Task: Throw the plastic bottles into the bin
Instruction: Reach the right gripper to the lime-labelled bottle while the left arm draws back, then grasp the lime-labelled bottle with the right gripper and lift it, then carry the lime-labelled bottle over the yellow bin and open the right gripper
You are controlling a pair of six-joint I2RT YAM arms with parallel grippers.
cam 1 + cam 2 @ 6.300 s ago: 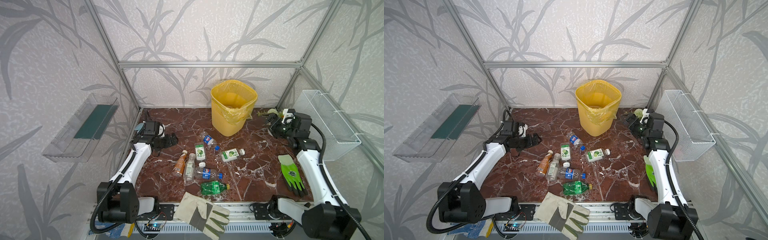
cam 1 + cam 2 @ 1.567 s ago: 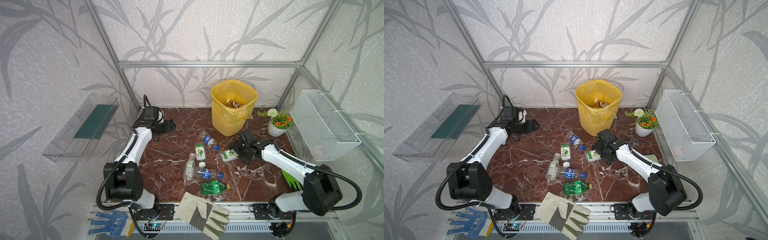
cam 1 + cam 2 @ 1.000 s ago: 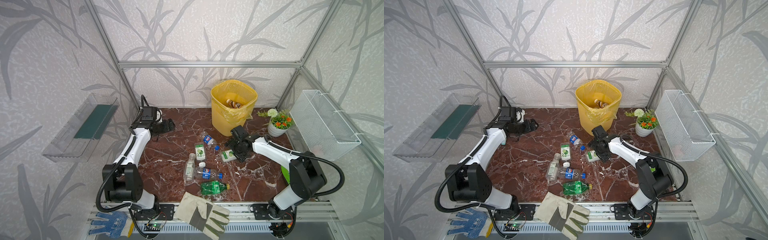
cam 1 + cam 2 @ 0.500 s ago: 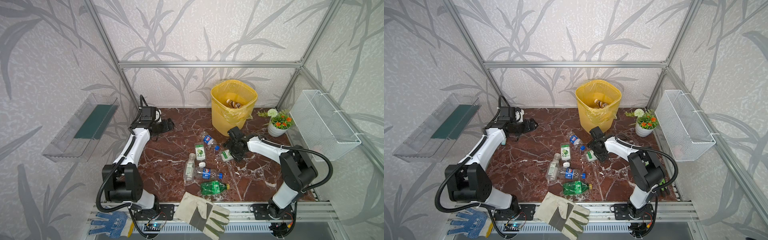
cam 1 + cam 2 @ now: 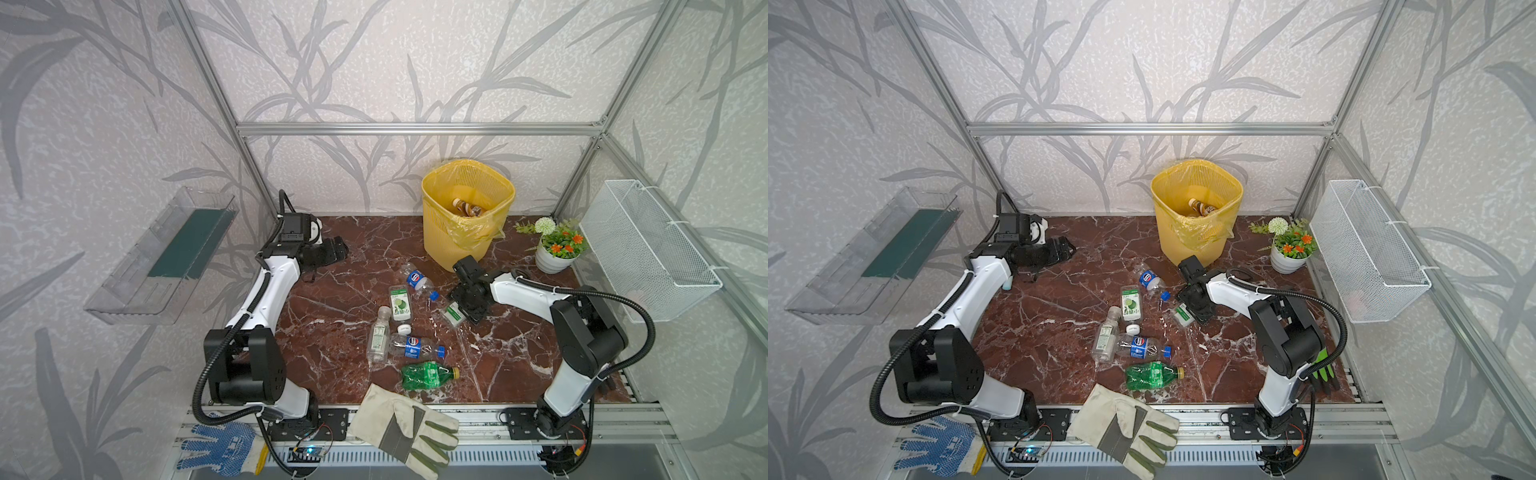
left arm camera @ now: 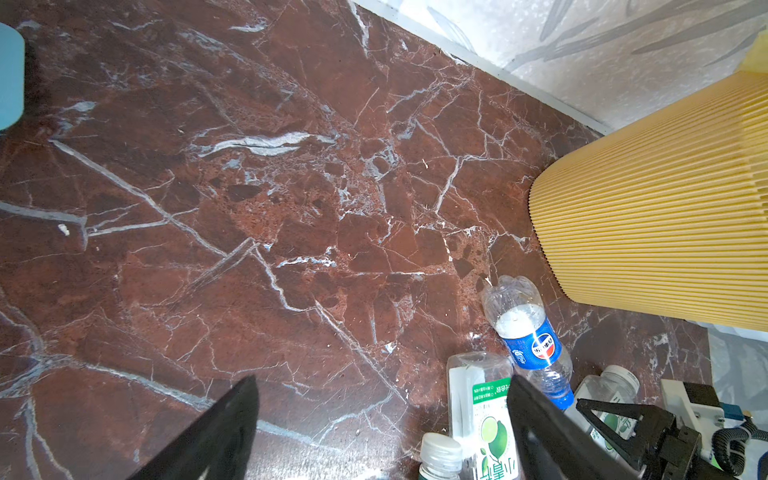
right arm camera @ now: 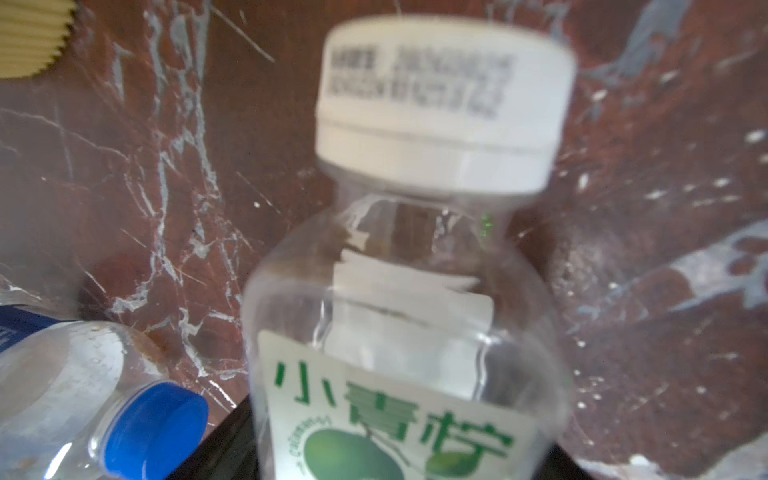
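The lime-label bottle (image 7: pixel 399 291) lies right between the fingers of the right gripper (image 5: pixel 463 309), can't tell if it's actually squeezed. The left gripper (image 6: pixel 381 381) hangs wide open over the marble (image 6: pixel 291 208).

Even, bright light with soft shadows; the right wrist view blurs the close white-capped bottle (image 7: pixel 415 291).

Below the matt black fingers (image 6: pixel 224 428) of the left gripper (image 6: pixel 381 379) we see the tabletop (image 6: pixel 291 208), polished and glossy, veined like red marble. Between the fingers of the right gripper (image 7: pixel 401 432) we find a lime-label bottle (image 7: pixel 395 291) of clear, shiny plastic, its white cap (image 7: pixel 440 104) smooth and matt, its printed label (image 7: pixel 395 424) smooth. Just behind that gripper the bin (image 6: pixel 665 208) is ribbed yellow plastic, its liner (image 5: pixel 469 232) thin, glossy film.
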